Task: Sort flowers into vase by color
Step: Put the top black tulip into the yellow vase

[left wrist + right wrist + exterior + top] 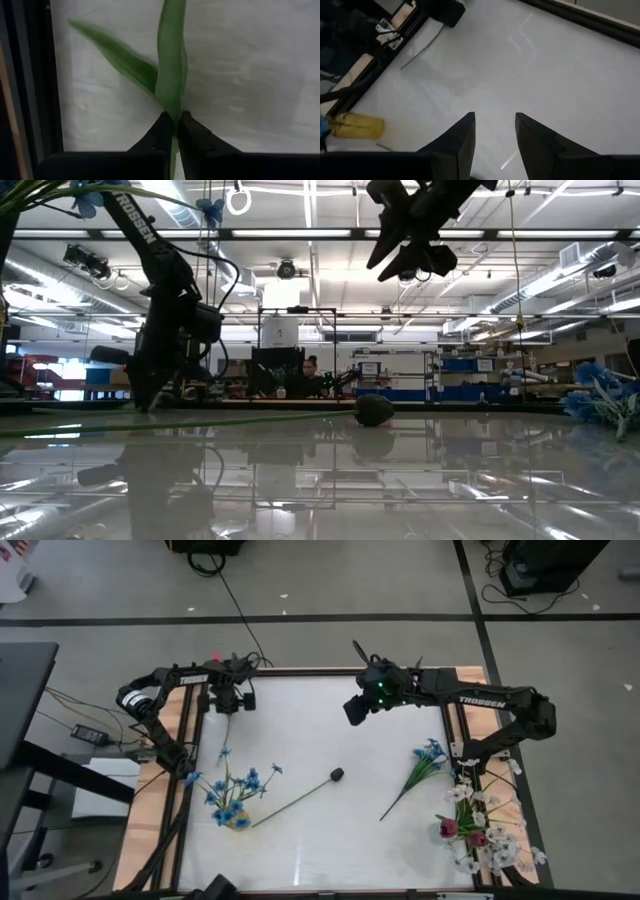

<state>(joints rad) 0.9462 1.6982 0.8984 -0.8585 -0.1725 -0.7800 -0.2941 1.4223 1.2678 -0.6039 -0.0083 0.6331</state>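
Two hands, left hand (173, 131) pinching one stem (171, 60), right hand (494, 131) open

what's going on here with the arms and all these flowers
The left gripper has its fingers shut on a green stem near the table's far left corner. The right gripper hangs open above the middle of the table, holding nothing. Blue flowers are gathered in a yellow vase standing at front left. A dark bud on a long stem lies mid-table, a loose blue bunch lies to the right, and white and red flowers are piled at front right.
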